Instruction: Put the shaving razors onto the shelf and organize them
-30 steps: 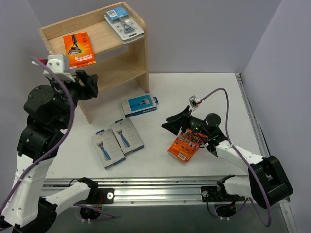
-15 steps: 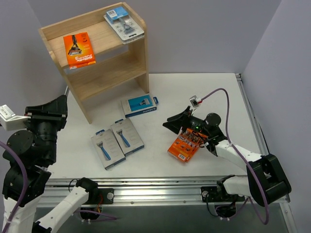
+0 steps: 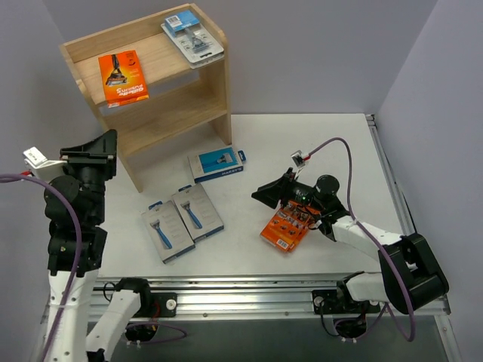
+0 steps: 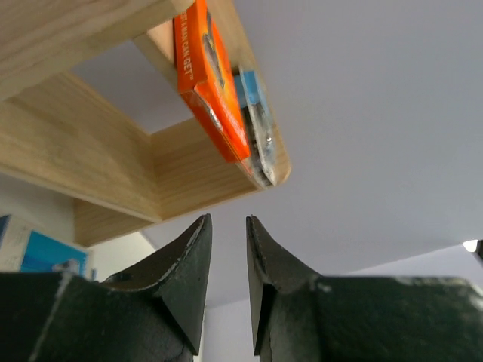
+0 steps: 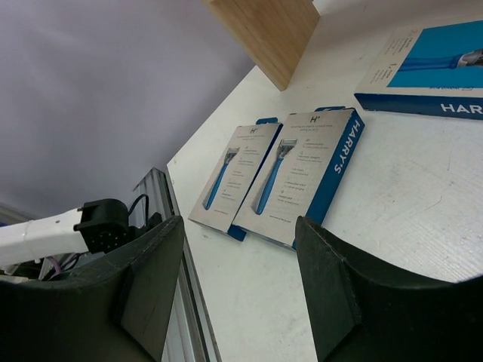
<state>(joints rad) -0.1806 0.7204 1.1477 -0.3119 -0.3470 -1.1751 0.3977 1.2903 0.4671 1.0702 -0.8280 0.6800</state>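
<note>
— Where are the packs?
— Two lie on the shelf top. An orange box lies flat at the left, and the blister pack at the far right corner juts past the rim. On the table, a blue box lies by the shelf foot. Two grey boxes lie nearer, edges touching, each picturing a blue razor. A second orange box is to the right.
— Any room?
— Bare tabletop runs far right to the rail, and bare wood shows between the shelf packs.
— Grippers?
— The left gripper is left of the shelf, fingers almost together and holding nothing. The right gripper is spread wide and empty, well above the table.
</note>
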